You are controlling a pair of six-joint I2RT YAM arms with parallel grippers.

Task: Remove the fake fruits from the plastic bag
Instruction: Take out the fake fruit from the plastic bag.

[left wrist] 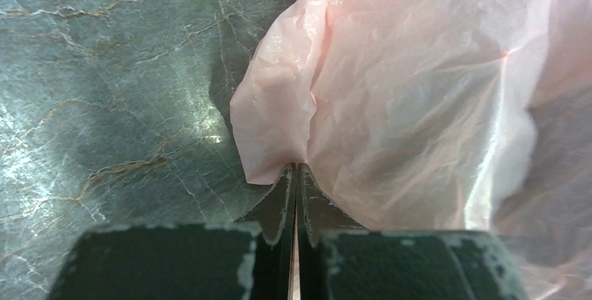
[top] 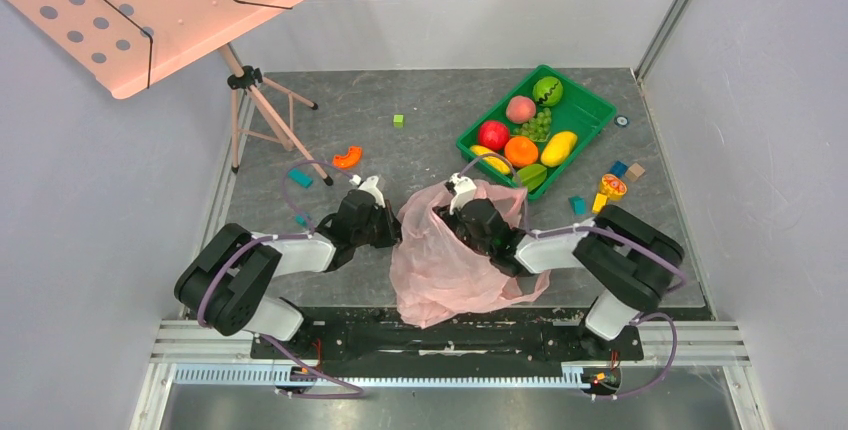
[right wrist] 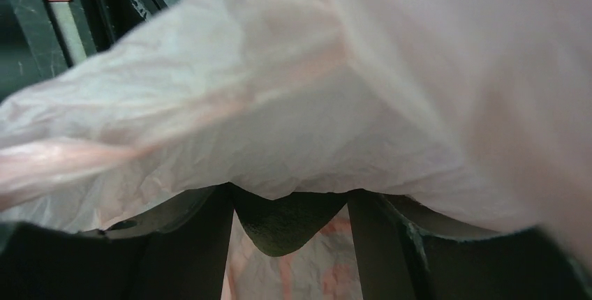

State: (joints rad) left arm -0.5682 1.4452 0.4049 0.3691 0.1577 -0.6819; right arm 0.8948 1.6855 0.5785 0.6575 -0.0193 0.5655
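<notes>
The pink plastic bag (top: 450,270) lies crumpled at the table's near middle. My left gripper (top: 394,233) is shut on the bag's left edge; in the left wrist view its jaws (left wrist: 296,169) pinch a fold of the bag (left wrist: 419,91). My right gripper (top: 478,222) reaches into the bag's mouth. In the right wrist view it (right wrist: 290,199) holds a dark green oval fruit (right wrist: 290,223) between its fingers, with the bag (right wrist: 314,105) draped over the fingertips. A red apple (top: 492,134), yellow mango (top: 558,148), banana (top: 490,161) and grapes (top: 538,127) lie in the green tray (top: 592,102).
The tray at the back right also holds a pink peach (top: 520,108), a green ball (top: 547,90) and an orange (top: 520,151). A pink music-stand panel (top: 150,10) on a tripod (top: 262,110) stands at the back left. Small blocks (top: 612,186) and an orange piece (top: 347,157) lie around.
</notes>
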